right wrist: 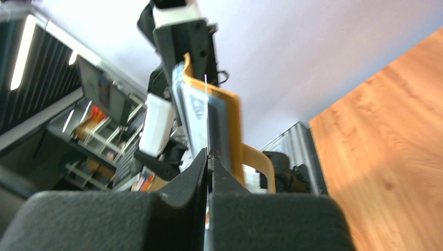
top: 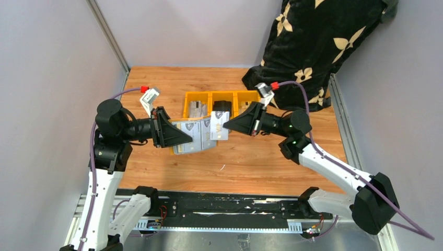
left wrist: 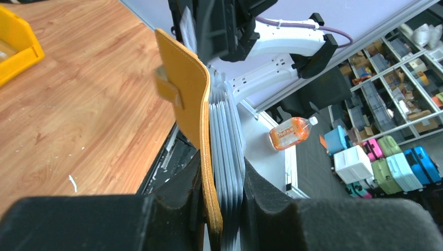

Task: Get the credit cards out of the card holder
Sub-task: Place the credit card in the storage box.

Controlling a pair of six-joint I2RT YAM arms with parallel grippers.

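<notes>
Card holder clamped in left hand; right hand pinches one card (mid-air).

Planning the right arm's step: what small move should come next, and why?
Probably pull the right gripper straight back, away from the left gripper: its fingers are shut on the edge of one credit card, while the left gripper clamps the card holder.

No lettering is legible; the credit cards show only a shield emblem.

The wooden table bears yellow bins and a black flowered cloth.
</notes>
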